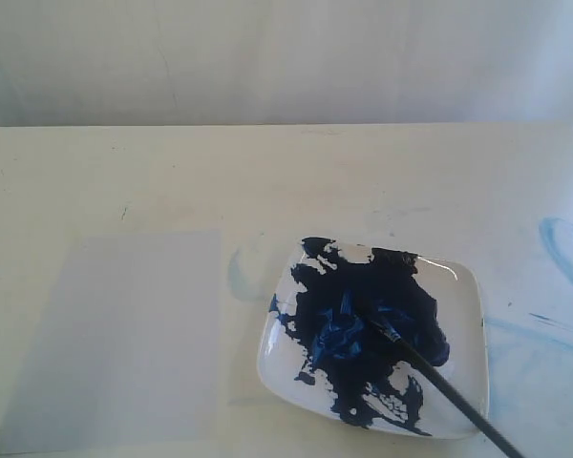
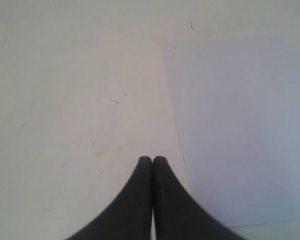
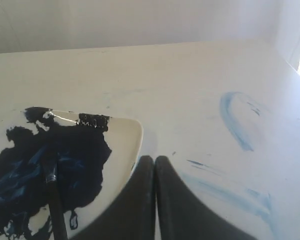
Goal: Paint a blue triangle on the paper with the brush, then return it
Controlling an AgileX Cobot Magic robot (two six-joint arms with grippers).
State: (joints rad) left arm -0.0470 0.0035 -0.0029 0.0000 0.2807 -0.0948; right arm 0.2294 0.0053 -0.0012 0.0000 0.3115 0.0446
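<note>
The paper (image 1: 115, 339) lies flat and blank on the left of the table; no blue triangle shows on it. The black-handled brush (image 1: 439, 382) rests on the white plate (image 1: 468, 286), bristles in the dark-blue paint mass (image 1: 363, 324), handle running off toward the front right. In the right wrist view the brush (image 3: 54, 200) lies in the paint while my right gripper (image 3: 155, 159) is shut and empty beside the plate's (image 3: 127, 145) edge. My left gripper (image 2: 152, 159) is shut and empty over bare table next to the paper's (image 2: 240, 125) edge. Neither gripper shows in the exterior view.
Faint light-blue smears (image 1: 563, 248) stain the table at the right, also seen as smears (image 3: 235, 120) in the right wrist view. A pale blue smudge (image 1: 248, 272) lies between paper and plate. A white wall (image 1: 286, 57) closes the far side.
</note>
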